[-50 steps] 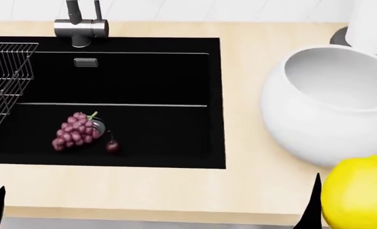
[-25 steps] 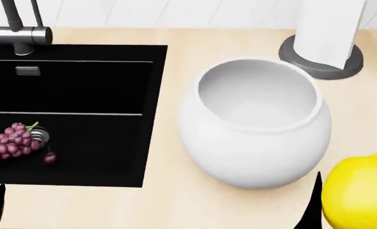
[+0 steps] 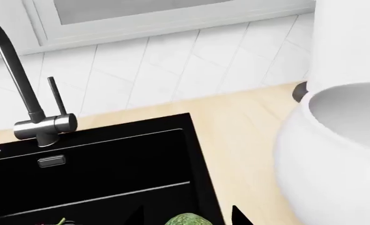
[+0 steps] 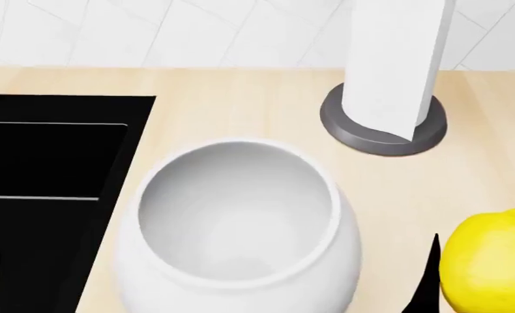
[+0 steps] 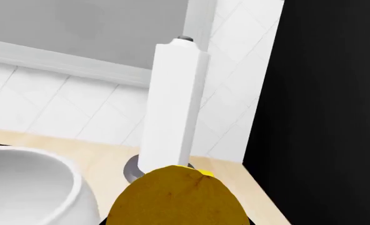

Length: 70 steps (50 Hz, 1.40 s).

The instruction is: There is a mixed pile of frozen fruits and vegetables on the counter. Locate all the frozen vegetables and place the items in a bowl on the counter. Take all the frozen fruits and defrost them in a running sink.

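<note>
Right, from the head camera I see the glossy white bowl (image 4: 237,228) at about 6 o'clock, round-bellied with a narrower rim, its smooth inside holding nothing, standing on the pale wood-grain counter (image 4: 240,98). The black rectangular sink (image 4: 40,169) lies at 9 o'clock, its edge just beside the bowl. At 1 o'clock a white paper roll (image 4: 395,65) stands upright on a flat grey round base (image 4: 384,130).

The waxy yellow lemon (image 4: 491,261) sits at 4 o'clock with a dark, pointed finger (image 4: 428,280) against its near side. In the right wrist view the lemon (image 5: 175,197) fills the space at the right gripper's mouth, so I read that gripper as clamped on it.

In the left wrist view a bumpy, dark green vegetable (image 3: 188,220) shows between 2 dark fingertips (image 3: 241,215) of the left gripper (image 3: 188,218), which looks closed around it, over the sink's corner. The matte grey faucet (image 3: 38,122), a thin curved tube on a steel base, rises behind the basin.
</note>
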Motion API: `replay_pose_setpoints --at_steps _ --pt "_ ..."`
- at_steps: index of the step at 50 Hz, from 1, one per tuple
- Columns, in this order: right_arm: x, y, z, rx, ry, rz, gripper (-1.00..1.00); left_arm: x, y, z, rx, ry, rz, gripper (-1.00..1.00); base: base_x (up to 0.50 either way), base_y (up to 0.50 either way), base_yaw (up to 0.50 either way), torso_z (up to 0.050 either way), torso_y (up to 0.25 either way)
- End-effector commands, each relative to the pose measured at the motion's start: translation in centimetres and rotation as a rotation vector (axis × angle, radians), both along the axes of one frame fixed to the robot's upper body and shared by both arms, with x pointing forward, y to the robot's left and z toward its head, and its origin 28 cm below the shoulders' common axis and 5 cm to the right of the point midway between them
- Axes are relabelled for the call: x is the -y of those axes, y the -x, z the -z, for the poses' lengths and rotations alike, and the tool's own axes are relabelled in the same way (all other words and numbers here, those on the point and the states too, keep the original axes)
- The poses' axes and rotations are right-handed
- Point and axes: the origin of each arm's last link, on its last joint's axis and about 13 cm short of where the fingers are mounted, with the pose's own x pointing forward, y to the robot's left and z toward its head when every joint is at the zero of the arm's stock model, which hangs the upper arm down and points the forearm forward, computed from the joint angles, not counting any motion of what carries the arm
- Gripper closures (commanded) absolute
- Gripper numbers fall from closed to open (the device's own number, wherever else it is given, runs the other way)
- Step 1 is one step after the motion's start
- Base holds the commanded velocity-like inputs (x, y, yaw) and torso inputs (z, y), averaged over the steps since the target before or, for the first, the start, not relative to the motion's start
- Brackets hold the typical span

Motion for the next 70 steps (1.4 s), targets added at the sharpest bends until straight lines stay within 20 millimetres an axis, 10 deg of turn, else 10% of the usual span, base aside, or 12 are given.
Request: replay_pose_setpoints --at_steps 1,20,32,45,70 --pt "0.1 -0.5 -0.3 0.053 0.037 -0.009 1.00 0.3 -0.6 -0.9 0.069 0.040 0.030 1.00 0.45 0.00 0.00 0.000 0.000" --pt "0.6 -0.4 -0.6 0.070 0.020 0.031 1.00 0.2 -0.5 -0.8 0.079 0.027 0.040 1.00 0.23 0.00 0.00 0.000 0.002" --pt "0.5 -0.3 -0.5 0.048 0.015 0.020 1.00 1.4 -2.6 -6.9 0.126 0.164 0.194 1.00 0.00 0.00 0.00 0.001 0.000" --pt "0.5 -0.3 -0.4 0.043 0.012 0.010 1.00 5.5 -3.3 -11.4 0.088 0.229 0.471 1.00 0.00 0.00 0.00 0.000 0.000" --pt "0.7 -0.4 -0.2 0.035 0.005 0.012 1.00 11.7 -4.4 -11.0 0.021 -0.040 0.683 1.00 0.00 0.00 0.00 0.000 0.000"
